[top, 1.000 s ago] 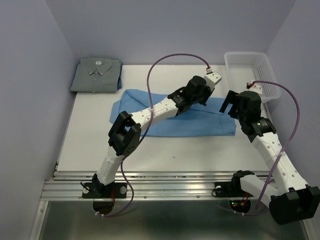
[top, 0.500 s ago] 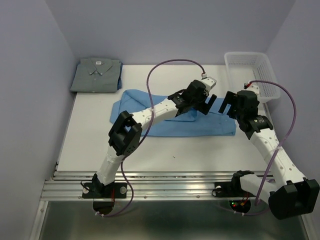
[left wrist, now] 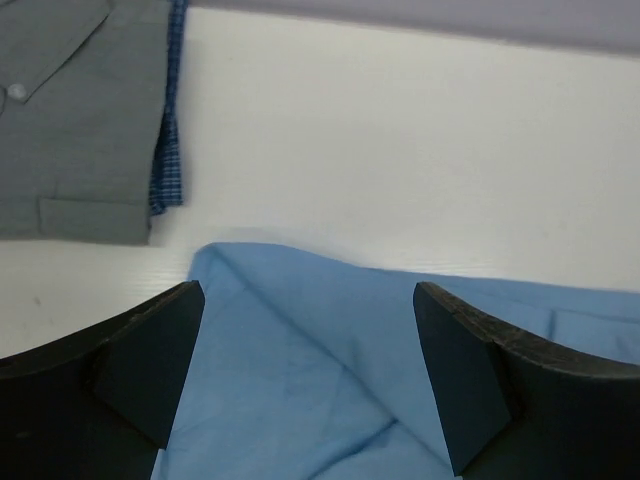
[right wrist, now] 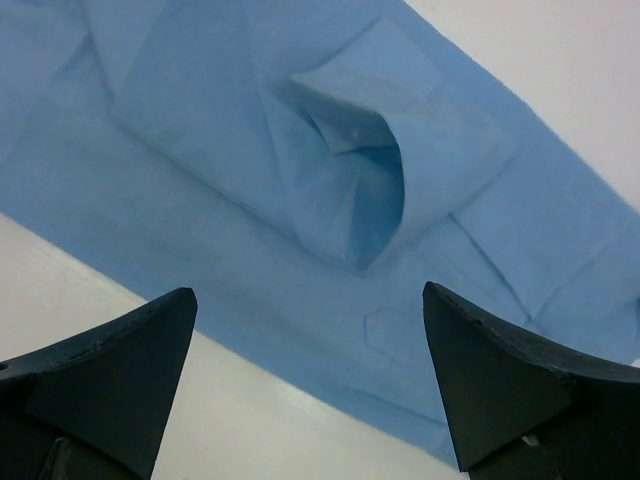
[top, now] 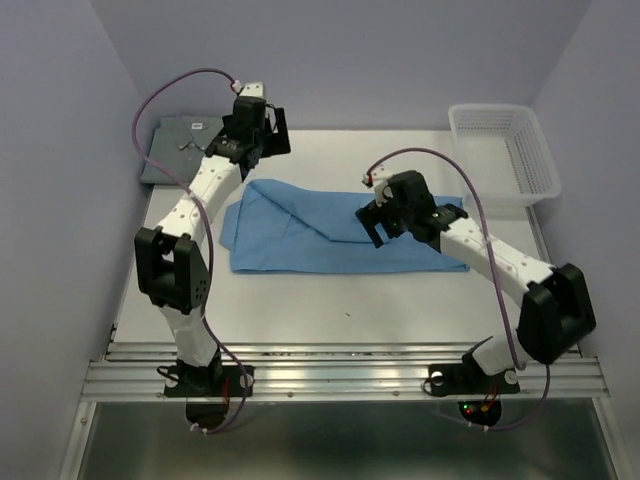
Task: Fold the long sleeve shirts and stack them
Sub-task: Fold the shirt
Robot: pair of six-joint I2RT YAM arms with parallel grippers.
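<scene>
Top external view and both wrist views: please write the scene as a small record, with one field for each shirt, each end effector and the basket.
blue shirt: lying flat mid-table, partly folded, a cuff resting on top
grey shirt: folded, far left corner, apart from the blue one
left end effector: open, empty, near the blue shirt's far left corner
right end effector: open, empty, over the cuff
basket: white mesh, far right corner, apart from both shirts
stacking: not yet done
</scene>
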